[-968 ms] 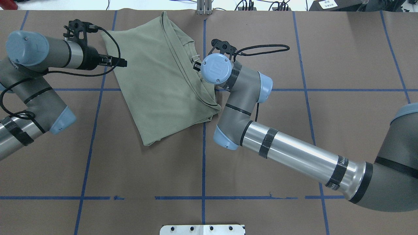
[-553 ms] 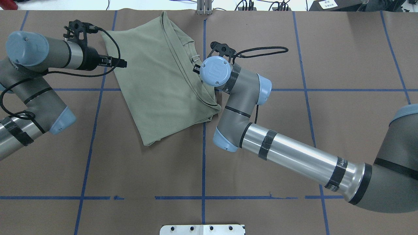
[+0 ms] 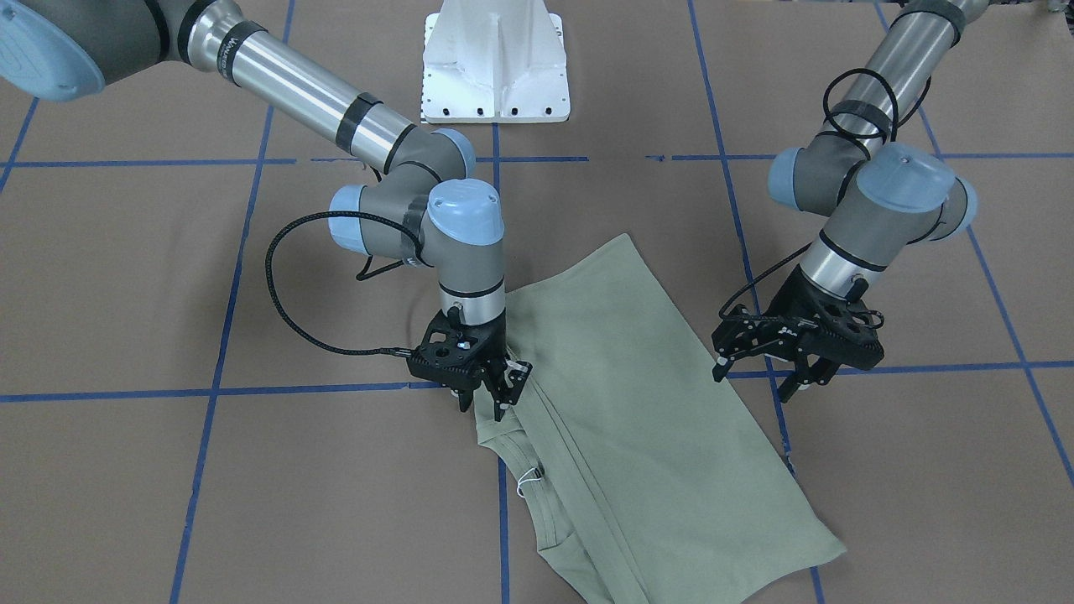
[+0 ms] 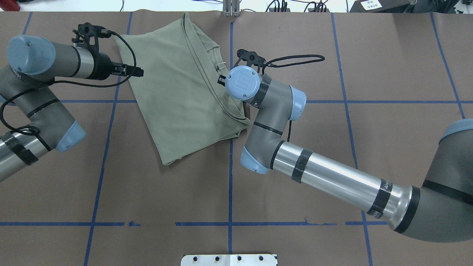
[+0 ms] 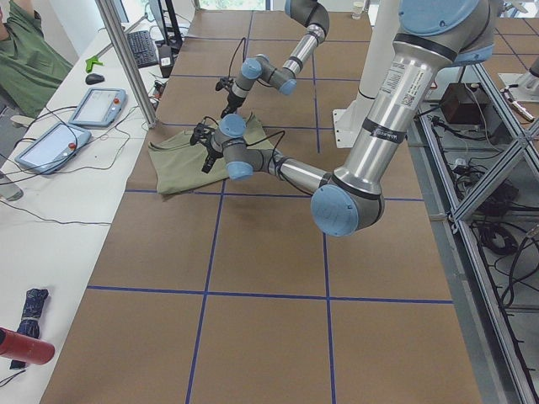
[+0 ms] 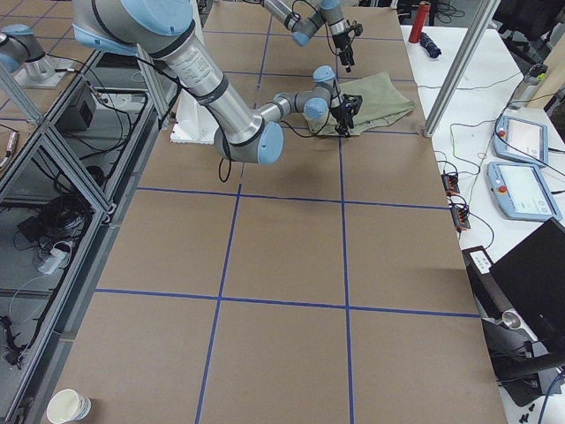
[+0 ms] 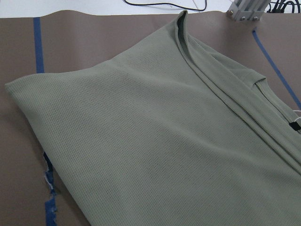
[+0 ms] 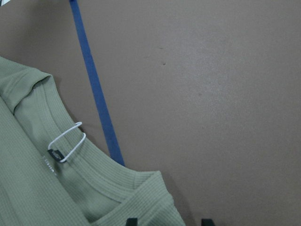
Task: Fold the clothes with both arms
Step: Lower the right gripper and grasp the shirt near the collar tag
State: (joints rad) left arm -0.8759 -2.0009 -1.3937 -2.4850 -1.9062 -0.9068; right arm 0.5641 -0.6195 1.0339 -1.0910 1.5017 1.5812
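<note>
The pale green shirt (image 4: 184, 92) lies folded on the brown table, its neckline edge toward my right arm. A white string tag (image 8: 66, 143) hangs at the ribbed neckline. My right gripper (image 3: 481, 407) points down at a slant at that edge, half open and closing, its two fingertips (image 8: 131, 221) set either side of a folded shirt corner. In the overhead view its wrist cap hides most of it. My left gripper (image 3: 755, 379) hovers open just off the opposite long edge of the shirt (image 3: 638, 436) and holds nothing. The left wrist view shows the shirt (image 7: 164, 141) and some of the table around it.
Blue tape lines (image 4: 230, 177) grid the table. The white pedestal base (image 3: 495, 59) stands at the robot's side. Cables and a metal post (image 4: 231, 9) sit along the far edge. Beyond it, a side table holds control tablets (image 5: 97, 105); a person in green (image 5: 29, 50) sits there.
My right wrist has shifted slightly left and toward the robot over the shirt's neckline edge. The left arm and the shirt have stayed still.
</note>
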